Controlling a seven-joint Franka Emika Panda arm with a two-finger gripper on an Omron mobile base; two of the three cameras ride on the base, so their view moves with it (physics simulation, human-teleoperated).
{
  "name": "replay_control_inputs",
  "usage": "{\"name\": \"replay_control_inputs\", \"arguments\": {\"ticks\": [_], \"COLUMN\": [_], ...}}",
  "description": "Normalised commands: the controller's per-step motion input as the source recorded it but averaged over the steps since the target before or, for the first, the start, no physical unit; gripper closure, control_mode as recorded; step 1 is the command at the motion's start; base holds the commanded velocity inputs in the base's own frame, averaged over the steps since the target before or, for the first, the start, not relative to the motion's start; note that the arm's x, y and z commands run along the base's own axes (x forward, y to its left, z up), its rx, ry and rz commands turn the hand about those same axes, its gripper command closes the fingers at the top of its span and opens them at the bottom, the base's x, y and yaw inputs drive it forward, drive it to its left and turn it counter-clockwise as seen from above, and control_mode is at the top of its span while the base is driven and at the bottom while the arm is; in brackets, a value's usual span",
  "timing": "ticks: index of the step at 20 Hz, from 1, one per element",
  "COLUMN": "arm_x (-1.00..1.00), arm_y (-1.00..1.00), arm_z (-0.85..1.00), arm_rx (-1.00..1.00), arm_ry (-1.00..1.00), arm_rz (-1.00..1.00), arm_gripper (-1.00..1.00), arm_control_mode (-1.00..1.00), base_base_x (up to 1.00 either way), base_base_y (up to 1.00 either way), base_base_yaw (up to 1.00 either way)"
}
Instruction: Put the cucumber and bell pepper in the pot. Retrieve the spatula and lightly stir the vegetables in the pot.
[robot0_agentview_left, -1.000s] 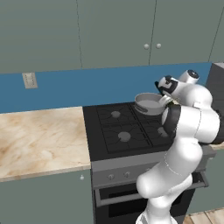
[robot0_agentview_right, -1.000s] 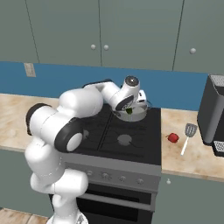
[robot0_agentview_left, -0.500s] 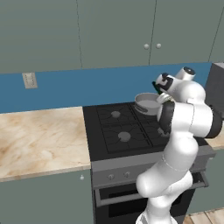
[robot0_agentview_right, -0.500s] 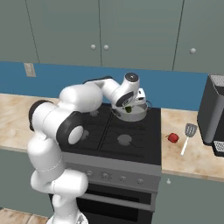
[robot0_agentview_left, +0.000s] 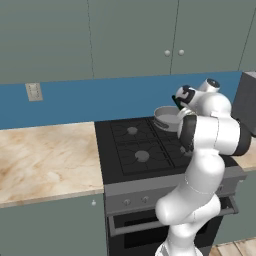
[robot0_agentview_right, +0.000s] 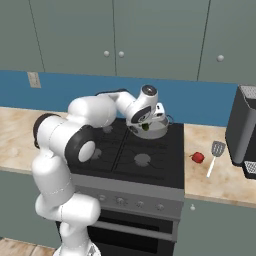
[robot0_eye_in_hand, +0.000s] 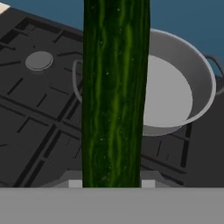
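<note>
The gripper (robot0_agentview_right: 146, 126) grips the cucumber (robot0_eye_in_hand: 116, 92) above the pot (robot0_agentview_right: 156, 131) on the stove's far right burner. The pepper (robot0_agentview_right: 198, 157) and, apparently, the spatula (robot0_agentview_right: 214, 156) lie on the right counter.

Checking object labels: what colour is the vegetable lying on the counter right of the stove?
Red; the bell pepper shows best in the right base view.

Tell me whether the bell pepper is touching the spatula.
Apart. The right base view shows bare counter between the bell pepper and the spatula to its right.
</note>
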Motion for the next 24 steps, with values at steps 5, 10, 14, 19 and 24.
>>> {"name": "replay_control_inputs", "arguments": {"ticks": [5, 10, 14, 19, 24], "arm_x": [0.10, 0.29, 0.29, 0.18, 0.24], "arm_y": [0.04, 0.01, 0.00, 0.00, 0.00], "arm_z": [-0.17, -0.13, -0.02, 0.00, -0.09], "arm_rx": [0.00, 0.00, 0.00, 0.00, 0.00], "arm_ry": [0.00, 0.00, 0.00, 0.00, 0.00], "arm_rz": [0.00, 0.00, 0.00, 0.00, 0.00], "arm_gripper": [1.00, 1.00, 1.00, 1.00, 1.00], "arm_control_mode": [-1.00, -1.00, -1.00, -1.00, -1.00], "base_base_x": [0.00, 0.00, 0.00, 0.00, 0.00], "base_base_y": [0.00, 0.00, 0.00, 0.00, 0.00], "base_base_yaw": [0.00, 0.00, 0.00, 0.00, 0.00]}}
